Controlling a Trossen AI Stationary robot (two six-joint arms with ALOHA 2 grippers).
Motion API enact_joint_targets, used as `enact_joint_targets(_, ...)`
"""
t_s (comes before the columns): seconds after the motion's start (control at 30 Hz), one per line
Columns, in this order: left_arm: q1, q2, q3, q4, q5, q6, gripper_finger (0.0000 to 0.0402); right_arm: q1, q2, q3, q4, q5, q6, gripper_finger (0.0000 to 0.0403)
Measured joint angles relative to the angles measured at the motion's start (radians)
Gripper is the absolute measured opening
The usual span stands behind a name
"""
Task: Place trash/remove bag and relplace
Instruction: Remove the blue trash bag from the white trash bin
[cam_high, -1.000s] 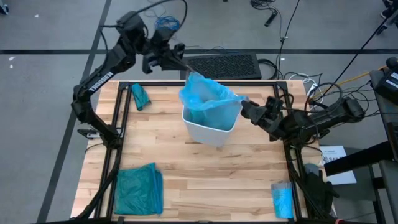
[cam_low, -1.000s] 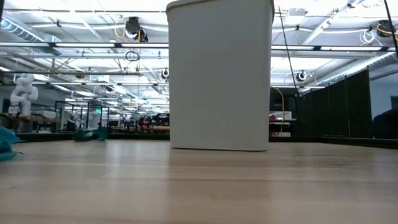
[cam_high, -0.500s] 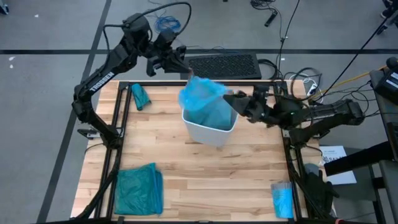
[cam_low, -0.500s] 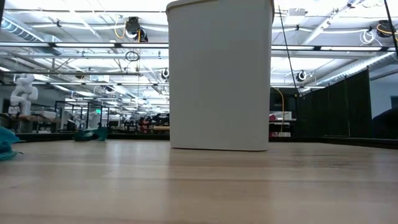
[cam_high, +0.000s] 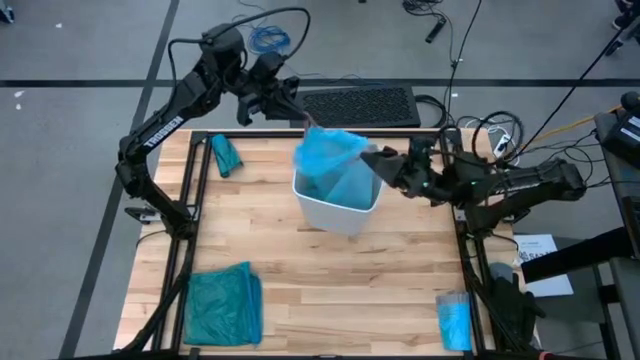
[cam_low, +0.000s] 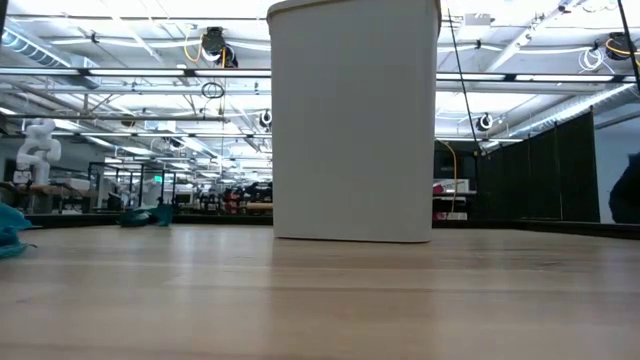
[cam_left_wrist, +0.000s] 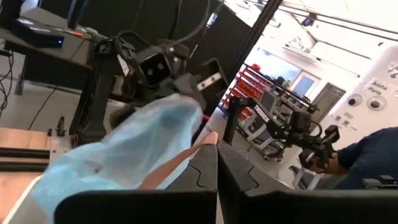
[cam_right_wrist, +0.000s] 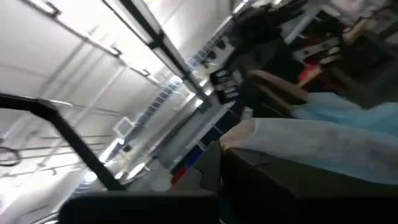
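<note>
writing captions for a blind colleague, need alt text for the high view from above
Two dark robot arms hold a pale blue bag over a white bin on a wooden table: the left gripper pinches its far corner, the right gripper its right edge, both with jaws shut. A teal bag lies at the near left corner.

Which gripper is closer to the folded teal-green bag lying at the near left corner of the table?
Left. The left gripper pinches the pale blue bag at the bin's far-left rim; the right gripper grips its right side, farther from the teal-green bag.
</note>
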Motion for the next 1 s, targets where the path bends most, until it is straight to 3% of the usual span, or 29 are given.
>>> enact_joint_targets(0.23, 0.0, 0.0, 0.0, -0.003, 0.0, 0.009, 0.0, 0.002, 0.0, -0.002, -0.015, 0.001, 0.016, 0.0)
enact_joint_targets(0.53, 0.001, 0.0, 0.0, -0.104, -0.013, 0.082, 0.0, 0.032, 0.0, -0.002, -0.263, 0.123, 0.159, 0.0)
enact_joint_targets(0.7, 0.001, 0.0, 0.0, -0.164, -0.032, 0.132, 0.0, 0.095, -0.016, -0.002, -0.214, 0.127, 0.118, 0.0)
enact_joint_targets(1.0, 0.0, 0.0, 0.0, -0.168, -0.048, 0.161, 0.0, 0.204, -0.071, -0.002, -0.255, 0.314, 0.073, 0.0)
